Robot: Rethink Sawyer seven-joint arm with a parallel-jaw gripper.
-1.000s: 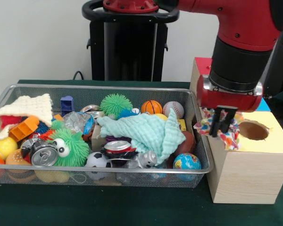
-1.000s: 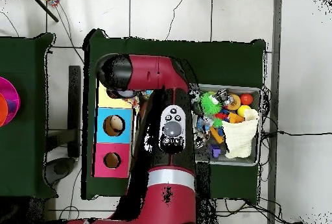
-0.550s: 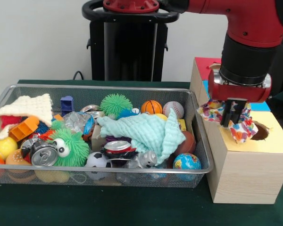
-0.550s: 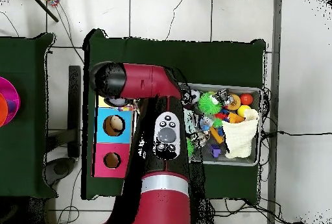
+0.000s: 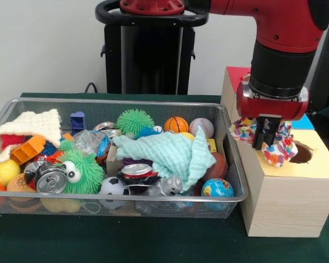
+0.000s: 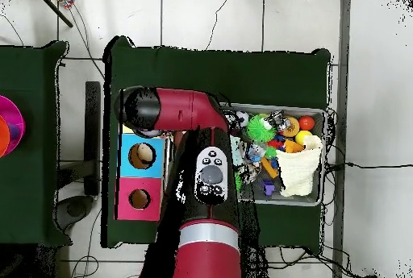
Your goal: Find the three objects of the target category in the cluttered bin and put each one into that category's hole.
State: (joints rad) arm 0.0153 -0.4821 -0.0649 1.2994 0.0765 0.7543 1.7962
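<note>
Gripper: the gripper hung from the red and black arm above the wooden box, its dark fingers closed on the multicoloured cloth.
Cloth: the multicoloured cloth bunched around and below the gripper, part spilling toward the bin side of the box top, part hanging at the edge of the yellow hole.
Cloth against hole: its lower fold touched or overlapped the hole's rim; whether any of it lay inside could not be told.
Box: the wooden box stood on the table, just beside the wire bin; in the overhead view the blue hole and the pink hole showed, while the arm covered the yellow section.
Bin: the wire bin held a mint cloth, a cream knitted cloth, a green fuzzy toy with eyes, a spiky green ball, a small basketball, a baseball, a globe ball and two crushed cans.
Bin against gripper: everything in the bin lay well apart from the gripper.
</note>
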